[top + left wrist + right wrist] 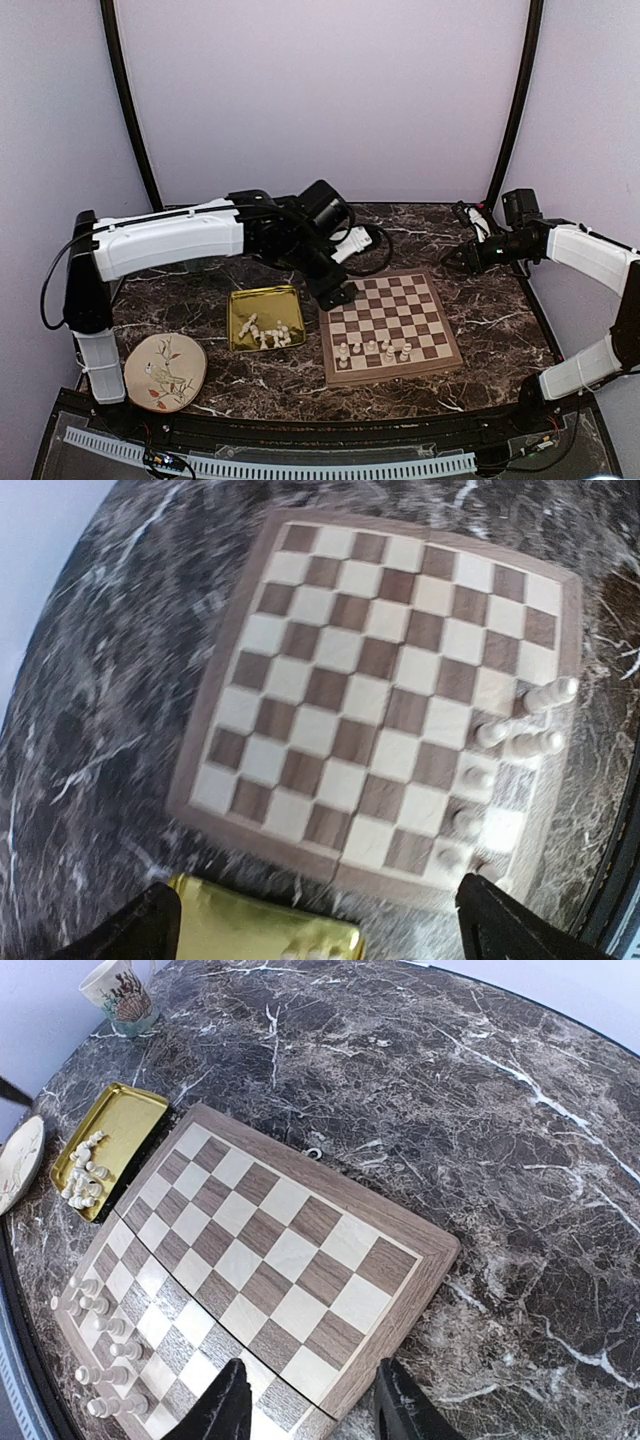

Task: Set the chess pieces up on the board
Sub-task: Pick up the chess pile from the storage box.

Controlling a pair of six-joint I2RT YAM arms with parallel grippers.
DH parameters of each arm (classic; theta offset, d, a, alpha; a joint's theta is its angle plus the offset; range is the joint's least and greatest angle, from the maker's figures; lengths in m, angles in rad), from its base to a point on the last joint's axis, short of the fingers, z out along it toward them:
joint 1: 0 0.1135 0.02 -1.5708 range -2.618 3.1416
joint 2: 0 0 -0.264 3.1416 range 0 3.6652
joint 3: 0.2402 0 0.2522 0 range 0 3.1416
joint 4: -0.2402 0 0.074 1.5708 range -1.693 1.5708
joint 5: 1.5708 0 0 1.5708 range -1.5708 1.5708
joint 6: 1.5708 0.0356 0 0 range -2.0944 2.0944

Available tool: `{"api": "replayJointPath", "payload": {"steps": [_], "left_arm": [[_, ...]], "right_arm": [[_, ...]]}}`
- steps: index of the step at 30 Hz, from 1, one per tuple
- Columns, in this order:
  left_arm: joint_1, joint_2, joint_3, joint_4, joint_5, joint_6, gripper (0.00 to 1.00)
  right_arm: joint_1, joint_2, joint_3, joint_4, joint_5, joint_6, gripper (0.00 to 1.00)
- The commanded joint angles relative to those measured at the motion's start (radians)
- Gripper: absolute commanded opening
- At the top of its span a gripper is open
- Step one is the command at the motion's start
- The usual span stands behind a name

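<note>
The board (pixel 400 300) lies right of centre, and several cream chess pieces (pixel 375 350) stand along its near rows. More chess pieces (pixel 268 332) lie heaped in the gold tray (pixel 262 293) to its left. My left gripper (pixel 335 295) hangs over the gap between tray and board. Its jaws are wide open with nothing between them (pixel 320 930), above the tray's corner (pixel 260 935) and the board's edge (pixel 300 835). My right gripper (pixel 455 258) hovers off the board's far right corner (pixel 400 1260). This gripper (pixel 312 1405) is open and empty.
A round bird plate (pixel 165 372) sits at the near left. In the right wrist view a patterned mug (pixel 122 995) stands beyond the tray (pixel 125 1110). Dark marble table (pixel 480 310) surrounds the board, and black frame posts (pixel 130 100) rise at the back corners.
</note>
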Motion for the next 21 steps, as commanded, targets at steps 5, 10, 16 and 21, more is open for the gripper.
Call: {"api": "replayJointPath", "payload": {"steps": [5,10,16,21], "left_arm": [[0.123,-0.402,-0.503,0.264,-0.135,-0.161,0.99],[0.264,-0.468,-0.636,0.265,-0.274,-0.405,0.99],[0.325,-0.298,-0.603,0.091,-0.218,-0.419,0.95],[0.326,-0.305,-0.667,0.114,-0.164,-0.467,0.76]], "right_arm": [[-0.008,-0.005,-0.022,0.025,-0.005,-0.023,0.43],[-0.008,-0.012,-0.036,0.031,-0.016,-0.029,0.43],[-0.008,-0.025,-0.052,0.035,-0.012,-0.044,0.44],[-0.008,-0.024,-0.062,0.039,0.003,-0.06,0.45]]}}
